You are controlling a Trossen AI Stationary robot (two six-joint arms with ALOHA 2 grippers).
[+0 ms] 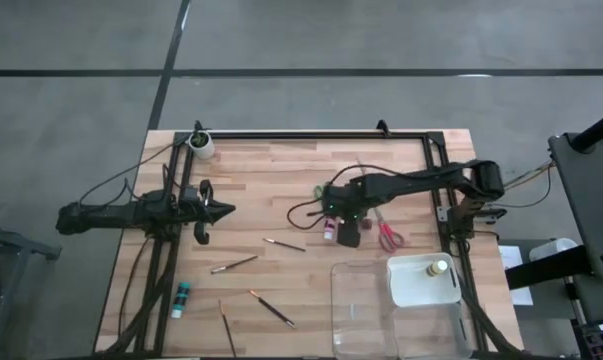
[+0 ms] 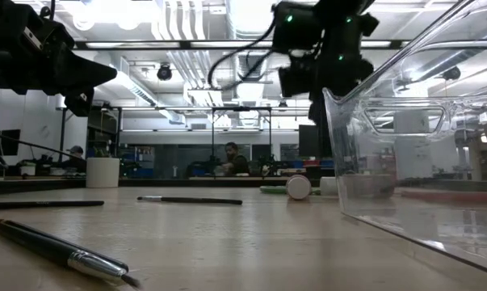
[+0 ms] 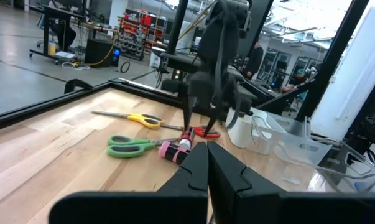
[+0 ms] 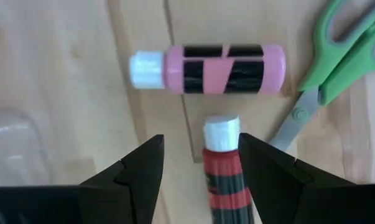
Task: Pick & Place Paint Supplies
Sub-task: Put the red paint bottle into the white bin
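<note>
Right gripper (image 4: 199, 165) open, fingers above the red paint bottle (image 4: 223, 168) lying on the table (image 1: 281, 175) beside the pink bottle (image 4: 227, 68). Suggest centring lower on the body before closing. Left gripper (image 1: 221, 209) clenched, idle.

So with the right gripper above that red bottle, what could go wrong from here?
1. The right gripper is open above the red bottle, which sits off-centre toward one finger; closing could roll or skew it rather than seat it.
2. The pink bottle lies just past the red one's cap, and the green scissors are beside it; a forward nudge could knock either.
</note>
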